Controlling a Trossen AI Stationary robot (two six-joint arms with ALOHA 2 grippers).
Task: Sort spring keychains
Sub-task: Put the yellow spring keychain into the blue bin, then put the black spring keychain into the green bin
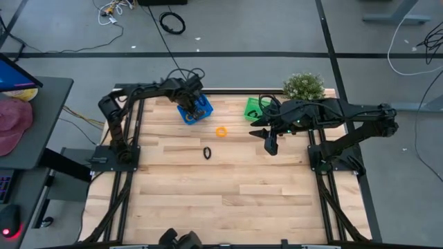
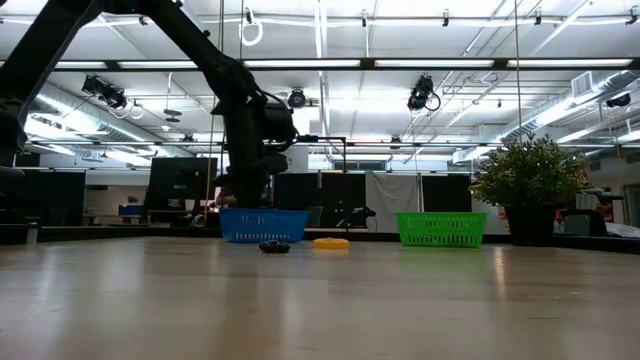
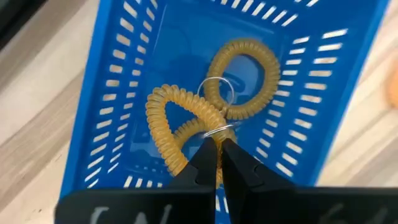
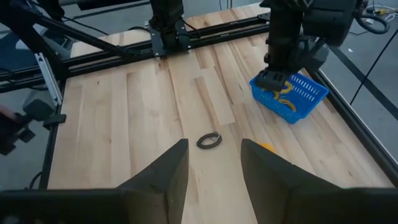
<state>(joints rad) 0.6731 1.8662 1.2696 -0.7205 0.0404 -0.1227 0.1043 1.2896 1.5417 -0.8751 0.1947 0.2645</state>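
Note:
My left gripper (image 3: 217, 144) points down into the blue basket (image 1: 187, 114) at the table's far side and is shut on an orange spring keychain (image 3: 163, 127). A second orange keychain (image 3: 244, 74) lies on the basket floor beside it. Another orange keychain (image 1: 221, 131) and a black one (image 1: 207, 153) lie flat on the bare table. My right gripper (image 4: 214, 149) is open. It hovers over the table near the green basket (image 1: 253, 109), right of both loose keychains and touching nothing. My left gripper pinches the orange keychain between its two fingers where the coil's ends meet, beside the metal ring (image 3: 217, 130). It comes from above, pointing down into the basket. The coil's loop spreads out below the fingertips inside the basket. I cannot tell whether it is lifted off the floor.
A potted plant (image 1: 303, 86) stands at the far right corner behind the green basket. The low view shows the blue basket (image 2: 262, 225), the green basket (image 2: 441, 228) and both loose keychains (image 2: 274, 246) in a row. Bare wood stretches toward the near edge.

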